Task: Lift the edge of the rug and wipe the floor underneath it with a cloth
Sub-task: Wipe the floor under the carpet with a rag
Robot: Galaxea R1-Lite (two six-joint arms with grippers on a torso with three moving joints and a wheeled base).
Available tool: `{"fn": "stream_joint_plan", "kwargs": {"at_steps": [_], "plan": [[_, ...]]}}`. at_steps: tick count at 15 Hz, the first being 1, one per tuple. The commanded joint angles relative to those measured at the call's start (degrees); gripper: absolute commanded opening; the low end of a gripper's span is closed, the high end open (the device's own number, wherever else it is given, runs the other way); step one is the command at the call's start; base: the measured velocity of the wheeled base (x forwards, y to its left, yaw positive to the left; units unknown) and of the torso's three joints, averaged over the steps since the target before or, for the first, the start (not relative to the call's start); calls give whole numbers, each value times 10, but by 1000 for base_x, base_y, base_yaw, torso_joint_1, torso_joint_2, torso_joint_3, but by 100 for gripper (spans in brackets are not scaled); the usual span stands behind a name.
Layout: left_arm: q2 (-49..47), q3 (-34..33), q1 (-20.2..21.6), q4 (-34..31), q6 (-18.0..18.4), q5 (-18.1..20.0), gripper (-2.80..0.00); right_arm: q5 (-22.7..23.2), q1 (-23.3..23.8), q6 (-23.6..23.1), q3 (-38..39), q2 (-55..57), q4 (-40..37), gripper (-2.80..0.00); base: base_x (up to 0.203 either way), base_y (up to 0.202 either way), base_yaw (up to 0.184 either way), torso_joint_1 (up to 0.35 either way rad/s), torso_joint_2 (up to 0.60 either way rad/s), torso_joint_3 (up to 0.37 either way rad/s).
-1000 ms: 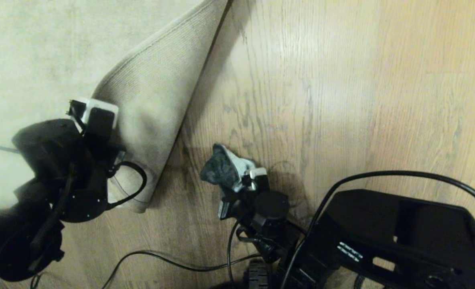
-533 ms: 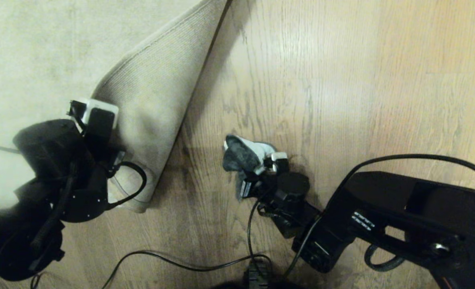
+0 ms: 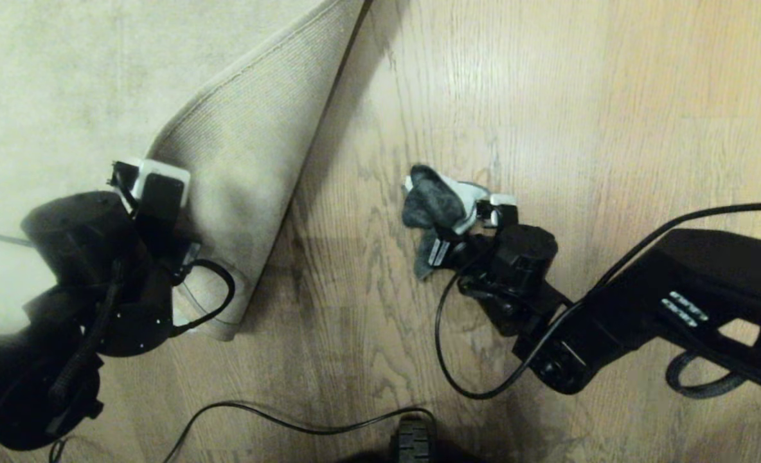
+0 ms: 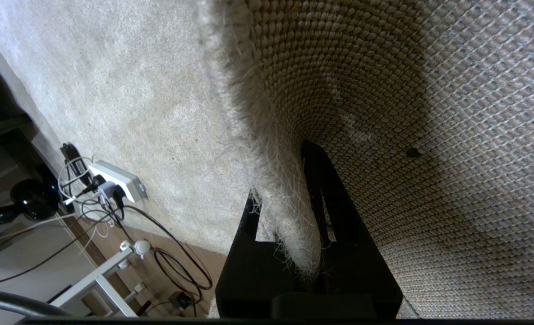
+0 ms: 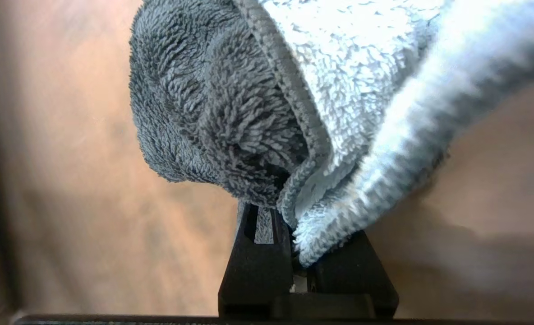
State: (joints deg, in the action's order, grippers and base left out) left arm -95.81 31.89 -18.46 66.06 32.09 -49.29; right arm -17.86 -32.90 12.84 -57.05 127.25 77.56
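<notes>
With the left gripper (image 3: 152,193) clenched on the folded-back rug edge (image 3: 252,161) at left of frame and the right gripper (image 3: 461,222) pinching the cloth (image 3: 432,202) mid-frame over the floor (image 3: 580,128), a slipping rug could flop onto the wiped patch.

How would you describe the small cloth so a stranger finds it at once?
On the light brown wood-plank floor, right of the folded-back pale grey-beige rug edge, the right gripper pinches a fluffy cloth. It alone is shaggy, dark grey with a pale side.
</notes>
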Motion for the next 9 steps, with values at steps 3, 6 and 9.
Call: {"fn": "stream_joint_plan", "kwargs": {"at_steps": [3, 6, 9], "plan": [[-1, 0, 0, 4, 2, -3, -280, -1, 5, 0, 125, -94, 10, -280, 0, 0, 0, 0, 0, 0], [-2, 0, 0, 4, 2, -3, -280, 1, -42, 1, 224, -126, 45, -280, 0, 0, 0, 0, 0, 0], [-5, -1, -1, 4, 2, -3, -280, 3, -129, 7, 259, -117, 76, -280, 0, 0, 0, 0, 0, 0]]}}
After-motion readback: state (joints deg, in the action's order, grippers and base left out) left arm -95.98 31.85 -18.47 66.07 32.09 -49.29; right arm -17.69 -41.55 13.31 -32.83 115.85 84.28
